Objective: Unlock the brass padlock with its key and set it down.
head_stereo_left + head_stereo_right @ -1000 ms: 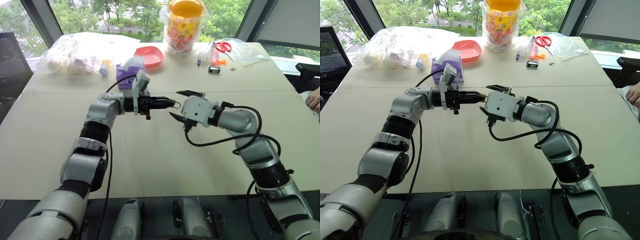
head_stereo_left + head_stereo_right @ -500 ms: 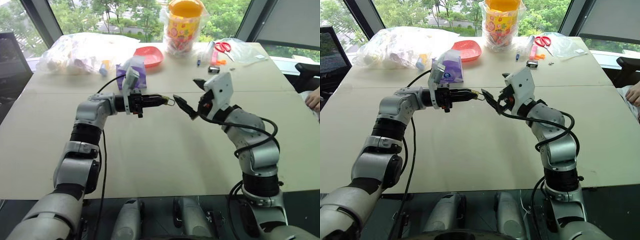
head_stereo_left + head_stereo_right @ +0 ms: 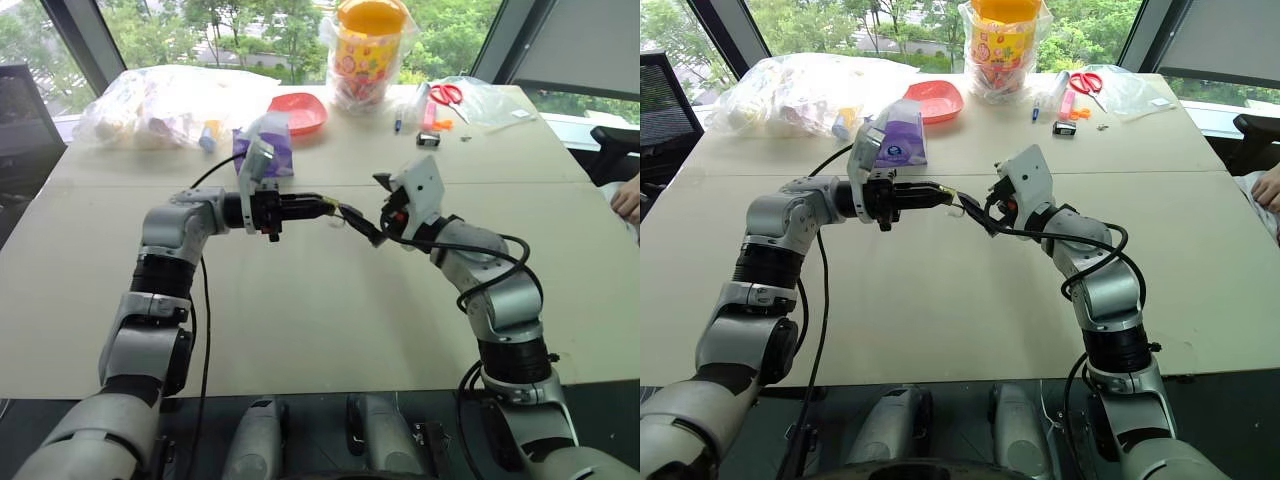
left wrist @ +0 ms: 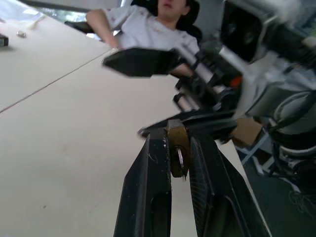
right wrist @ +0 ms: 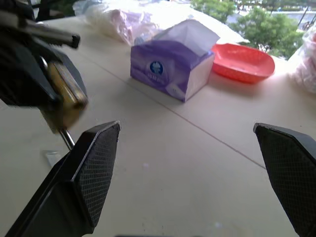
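Brass, block-shaped and tiny, the padlock point(image 4: 177, 148) sits clamped between the two black fingers of the left pincer point(image 3: 322, 207), held in the air above the bench point(image 3: 300, 310) near its middle. We see the left arm reaching across toward the robot's right, its pincer roughly level. In the left wrist view a thin silvery piece hangs from the underside of the lock body; we cannot tell whether it is the shackle or the key.

We see the right pincer point(image 5: 190, 177) with its fingers spread wide apart and gripping nothing. It faces the left pincer, and one of its fingers point(image 3: 362, 226) lies just beside the padlock; we cannot tell whether the two touch. In the right wrist view the padlock appears close to one mesh-textured finger pad point(image 5: 96, 170).

At the far side of the bench we note a purple tissue box point(image 5: 170, 66), a red dish point(image 5: 242, 61), clear plastic bags point(image 3: 165, 105), a yellow patterned container point(image 3: 370, 50) and red-handled scissors point(image 3: 447, 93). A seated person point(image 4: 148, 24) appears in the left wrist view, and a hand point(image 3: 628, 200) rests at the bench's right edge.
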